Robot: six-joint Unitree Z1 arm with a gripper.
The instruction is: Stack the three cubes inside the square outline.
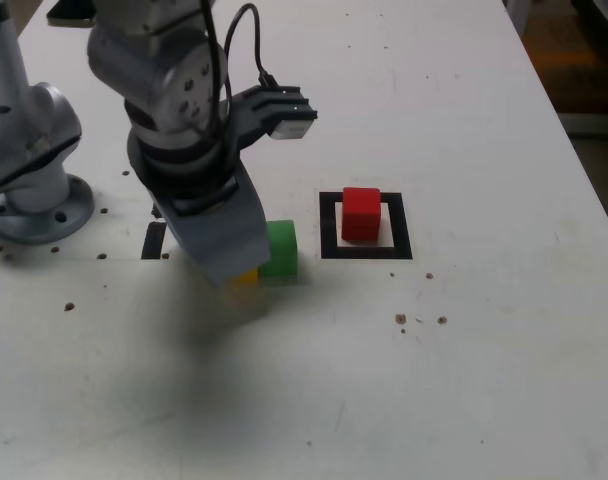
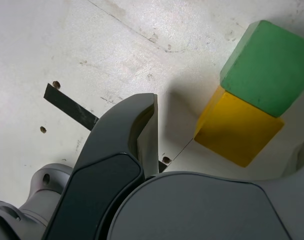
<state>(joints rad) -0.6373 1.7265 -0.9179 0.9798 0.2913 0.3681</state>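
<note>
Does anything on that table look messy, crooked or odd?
Mostly tidy. The red cube sits off-centre in the square outline, toward the exterior view's left. Small dark specks dot the white table. Green cube and yellow cube touch.

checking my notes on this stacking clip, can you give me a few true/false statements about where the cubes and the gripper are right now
1. The red cube sits inside the square outline. True.
2. The green cube is stacked on the red cube. False: it stands on the table, outside the outline, to the exterior view's left of it.
3. The yellow cube is right next to the green cube. True.
4. The gripper is shut on the yellow cube. False: it is open and holds nothing, with the yellow cube between its fingers.
5. All three cubes are already in the outline. False: only the red one is.
</note>
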